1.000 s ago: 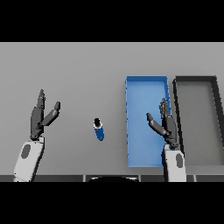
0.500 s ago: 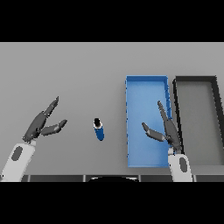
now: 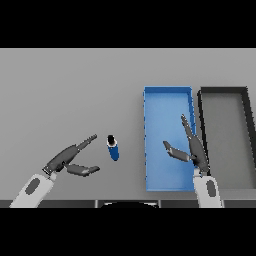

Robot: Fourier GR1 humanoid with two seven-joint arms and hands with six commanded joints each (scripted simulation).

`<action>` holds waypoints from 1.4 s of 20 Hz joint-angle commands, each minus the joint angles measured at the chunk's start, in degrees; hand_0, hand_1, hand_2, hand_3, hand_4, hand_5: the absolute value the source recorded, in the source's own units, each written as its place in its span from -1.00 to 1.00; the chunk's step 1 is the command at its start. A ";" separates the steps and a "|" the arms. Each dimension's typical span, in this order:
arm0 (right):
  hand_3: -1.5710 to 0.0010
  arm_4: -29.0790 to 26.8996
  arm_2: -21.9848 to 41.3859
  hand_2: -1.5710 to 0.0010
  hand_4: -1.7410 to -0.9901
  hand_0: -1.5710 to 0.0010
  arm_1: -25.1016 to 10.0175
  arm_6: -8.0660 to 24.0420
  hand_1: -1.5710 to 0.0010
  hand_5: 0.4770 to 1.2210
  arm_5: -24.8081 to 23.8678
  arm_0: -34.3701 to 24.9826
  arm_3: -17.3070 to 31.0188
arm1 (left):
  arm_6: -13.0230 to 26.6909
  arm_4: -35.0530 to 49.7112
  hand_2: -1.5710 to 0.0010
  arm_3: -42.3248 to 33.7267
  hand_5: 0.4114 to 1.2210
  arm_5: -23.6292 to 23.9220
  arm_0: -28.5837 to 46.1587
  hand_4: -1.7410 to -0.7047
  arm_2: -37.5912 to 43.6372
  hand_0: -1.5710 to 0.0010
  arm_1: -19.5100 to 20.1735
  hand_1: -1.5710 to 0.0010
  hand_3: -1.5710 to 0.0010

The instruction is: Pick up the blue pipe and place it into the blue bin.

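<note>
Grey bench, viewed from above. Left hand low on the left side, arm entering from the lower left corner. Its fingers are straight and stretched toward the right; thumb spread apart below them, so the hand is open and holds nothing. Fingertips near the blue pipe but not touching it. Pipe lies on the bench just right of the left hand, dark cap at its far end, blue body pointing back toward the robot. It is outside the blue bin, apart from the bin's left wall. Right hand hovers over the bin's near right part, fingers straight and pointing away, thumb spread to the left, nothing held. Dark grey bin stands just beside the blue bin's right wall.
</note>
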 commanded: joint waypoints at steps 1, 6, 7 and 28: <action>1.00 -0.03 0.10 1.00 0.41 1.00 -0.13 0.07 1.00 -0.74 0.16 0.48 -0.70 | 0.30 -0.77 1.00 0.06 -0.86 -0.03 -0.76 0.27 -0.91 1.00 -0.85 1.00 1.00; 1.00 -0.25 -0.11 1.00 0.41 1.00 0.39 1.29 1.00 -0.77 -0.05 -0.51 0.16 | -1.18 -4.28 1.00 3.41 -0.82 1.05 -3.35 0.14 -4.41 1.00 -7.28 1.00 1.00; 1.00 -0.71 -0.36 1.00 0.41 1.00 0.45 1.63 1.00 -0.78 0.07 -0.78 0.38 | -1.58 -4.81 1.00 5.18 -0.82 1.44 -4.23 0.14 -4.31 1.00 -8.29 1.00 1.00; 1.00 0.02 -0.02 1.00 0.48 1.00 0.35 0.49 1.00 -0.77 0.20 0.39 0.45 | -7.82 -2.72 -0.35 21.85 0.45 3.80 -10.05 -0.54 -4.22 -0.06 -26.89 -0.24 -0.29</action>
